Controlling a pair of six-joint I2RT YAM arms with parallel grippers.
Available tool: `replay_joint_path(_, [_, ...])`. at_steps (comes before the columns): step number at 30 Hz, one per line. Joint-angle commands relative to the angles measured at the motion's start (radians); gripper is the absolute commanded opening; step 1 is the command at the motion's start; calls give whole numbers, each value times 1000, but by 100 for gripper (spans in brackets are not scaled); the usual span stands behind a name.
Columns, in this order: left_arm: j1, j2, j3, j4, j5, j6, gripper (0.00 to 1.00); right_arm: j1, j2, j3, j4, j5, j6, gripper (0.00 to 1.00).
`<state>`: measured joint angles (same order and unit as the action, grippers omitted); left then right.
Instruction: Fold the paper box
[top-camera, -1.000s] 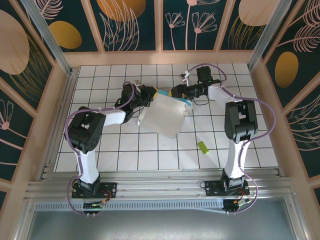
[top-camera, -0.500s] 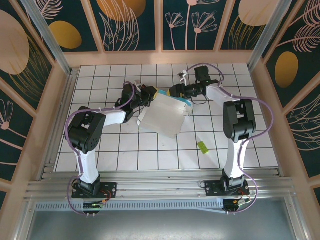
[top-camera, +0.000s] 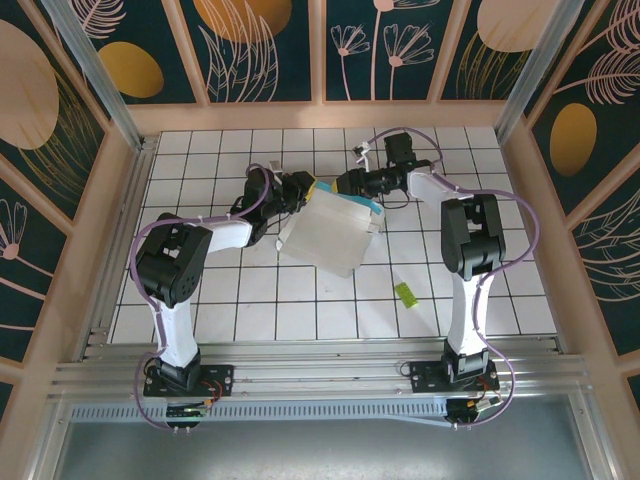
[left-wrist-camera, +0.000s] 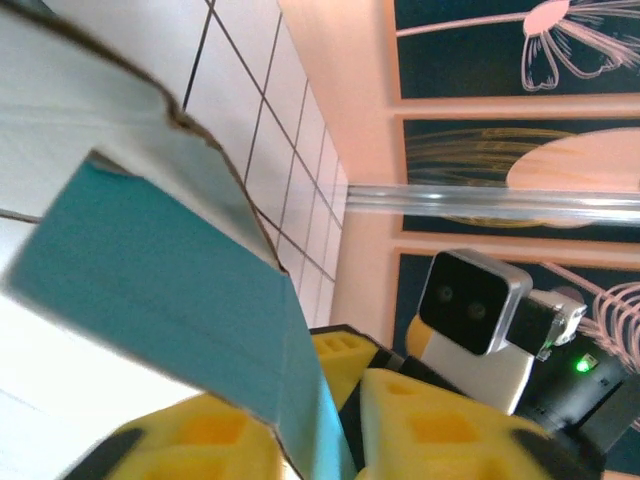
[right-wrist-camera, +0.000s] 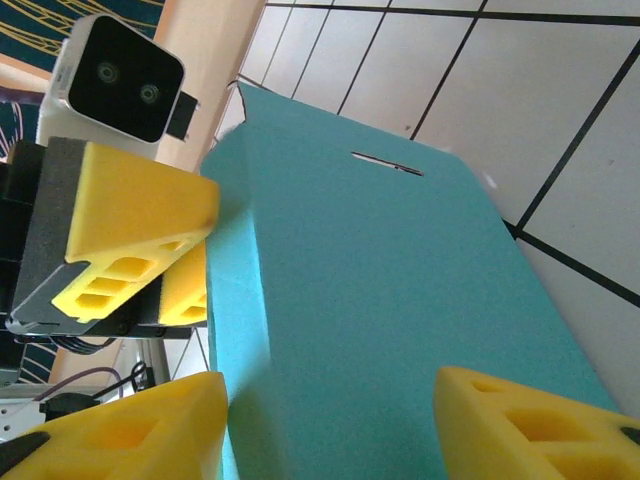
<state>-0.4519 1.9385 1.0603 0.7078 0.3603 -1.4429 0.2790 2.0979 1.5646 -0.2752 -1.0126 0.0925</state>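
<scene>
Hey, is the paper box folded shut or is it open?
Partly folded, not shut: the box has a turquoise flap bent along a crease, its slot empty.

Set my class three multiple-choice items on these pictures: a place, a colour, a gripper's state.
1. Where is the lime-green strip?
A. on the table, apart from the paper box
B. on top of the box
C. against the far wall

2. Which colour is the box face turned to the top camera?
A. red
B. black
C. white

3. How do the right gripper's jaws stand?
A. shut on nothing
B. apart, the turquoise flap between them
C. clamped on the strip

1 A: it lies alone on tiles.
2 C: top view shows white.
3 B: right wrist view shows fingers either side of the flap.
</scene>
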Motion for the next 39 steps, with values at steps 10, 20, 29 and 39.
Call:
replay_joint_path(10, [-7, -302, -63, -275, -336, 219, 53, 7, 50, 64, -27, 35, 11, 56])
replay_joint_path(20, [-5, -181, 361, -901, -382, 853, 47, 6, 58, 84, -40, 32, 6, 56])
replay_joint_path(29, [-5, 7, 626, -1186, -313, 1092, 46, 6, 63, 109, -74, 40, -12, 56])
replay_joint_path(39, [-5, 56, 629, -1111, -255, 1086, 44, 6, 62, 110, -94, 50, -23, 55])
